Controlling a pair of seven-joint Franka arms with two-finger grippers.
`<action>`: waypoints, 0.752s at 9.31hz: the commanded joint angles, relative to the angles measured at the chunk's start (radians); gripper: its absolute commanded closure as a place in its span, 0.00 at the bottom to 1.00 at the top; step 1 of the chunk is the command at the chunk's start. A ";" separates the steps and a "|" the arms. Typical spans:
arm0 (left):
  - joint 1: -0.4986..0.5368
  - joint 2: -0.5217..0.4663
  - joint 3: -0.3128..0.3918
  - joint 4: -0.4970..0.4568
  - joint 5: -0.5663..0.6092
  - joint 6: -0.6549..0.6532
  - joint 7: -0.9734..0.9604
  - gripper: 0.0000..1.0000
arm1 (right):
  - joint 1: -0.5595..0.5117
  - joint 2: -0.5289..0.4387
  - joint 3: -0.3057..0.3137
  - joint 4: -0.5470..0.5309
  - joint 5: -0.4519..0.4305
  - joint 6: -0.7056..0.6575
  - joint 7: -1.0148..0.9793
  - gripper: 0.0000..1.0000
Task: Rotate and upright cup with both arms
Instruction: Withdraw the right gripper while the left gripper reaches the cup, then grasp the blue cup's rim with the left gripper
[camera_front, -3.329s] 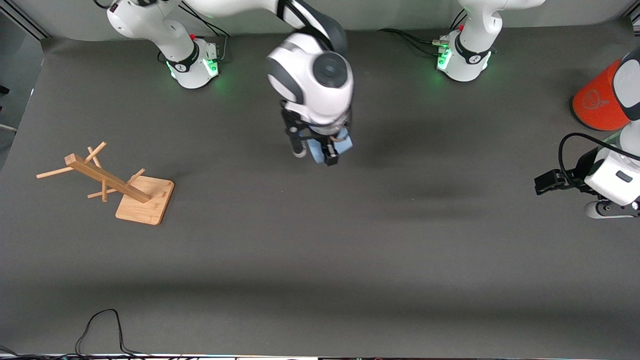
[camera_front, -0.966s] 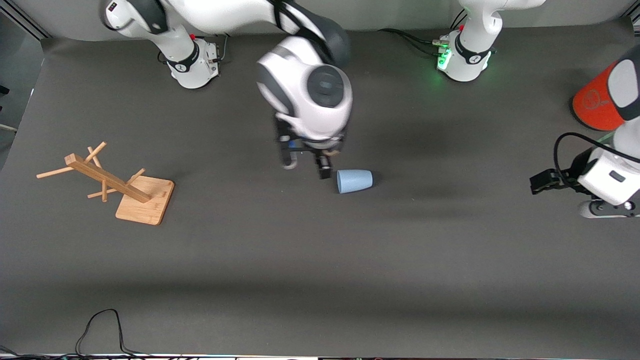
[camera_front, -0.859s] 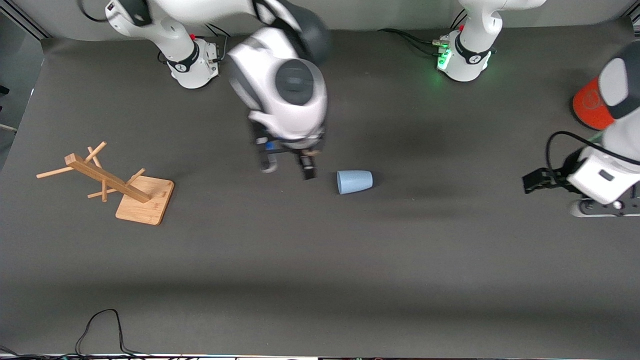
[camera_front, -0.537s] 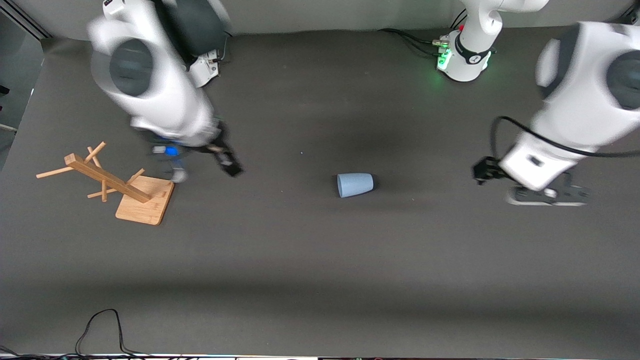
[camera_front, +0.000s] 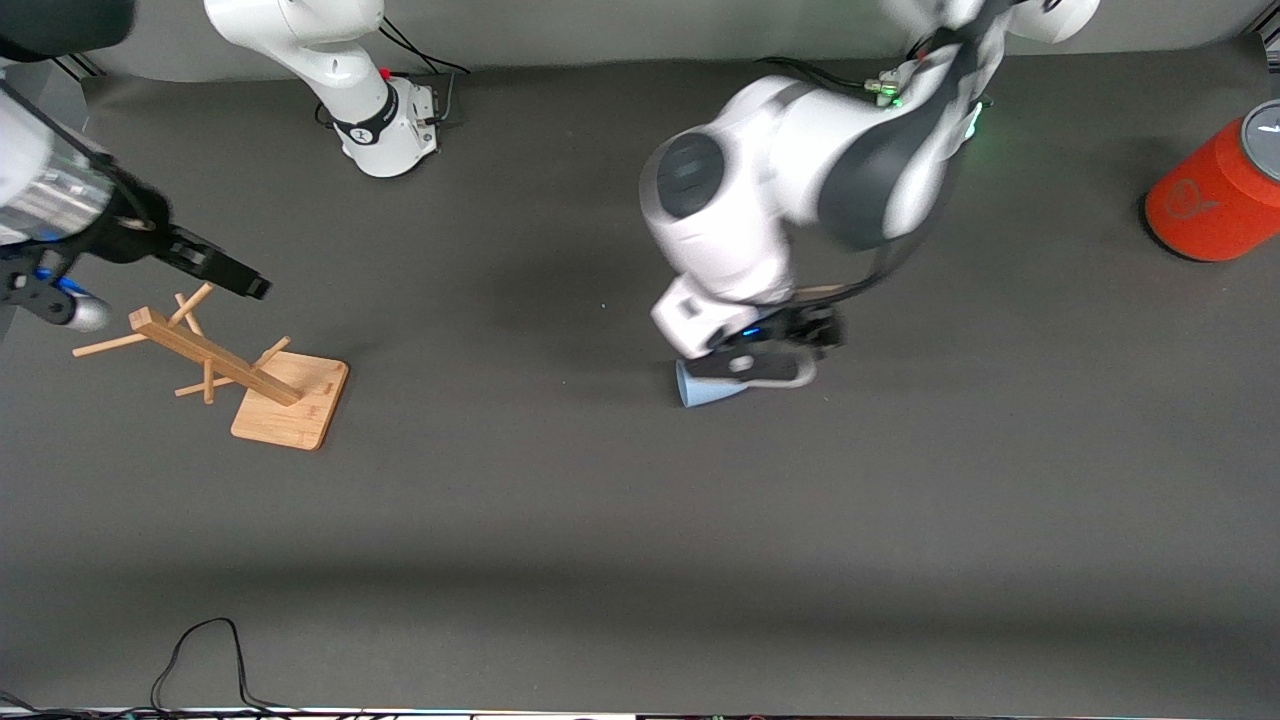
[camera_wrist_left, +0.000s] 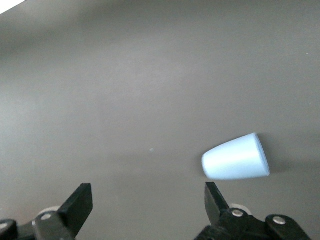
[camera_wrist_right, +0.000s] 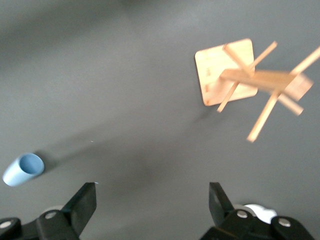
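Left gripper (camera_front: 765, 350) over cup (camera_front: 700, 390), rack (camera_front: 240, 375) apart

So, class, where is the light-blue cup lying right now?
The light-blue cup lies on its side near the middle of the table, directly under the left pincer, well toward the left arm's end from the wooden rack.

No text can be read; the orange-red cylinder (camera_front: 1210, 205) bears only an illegible round emblem.

Bare mat (camera_front: 640, 520) around cup (camera_front: 700, 392); rack (camera_front: 230, 370) well apart
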 joint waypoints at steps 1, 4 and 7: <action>-0.073 0.195 0.024 0.137 0.042 0.059 -0.036 0.00 | -0.008 -0.016 -0.071 -0.032 -0.028 0.063 -0.283 0.00; -0.110 0.319 0.024 0.132 0.086 0.149 -0.016 0.00 | -0.008 -0.005 -0.119 -0.035 -0.030 0.114 -0.396 0.00; -0.112 0.357 0.020 0.117 0.117 0.163 0.093 0.05 | -0.009 -0.003 -0.136 -0.035 -0.031 0.135 -0.448 0.00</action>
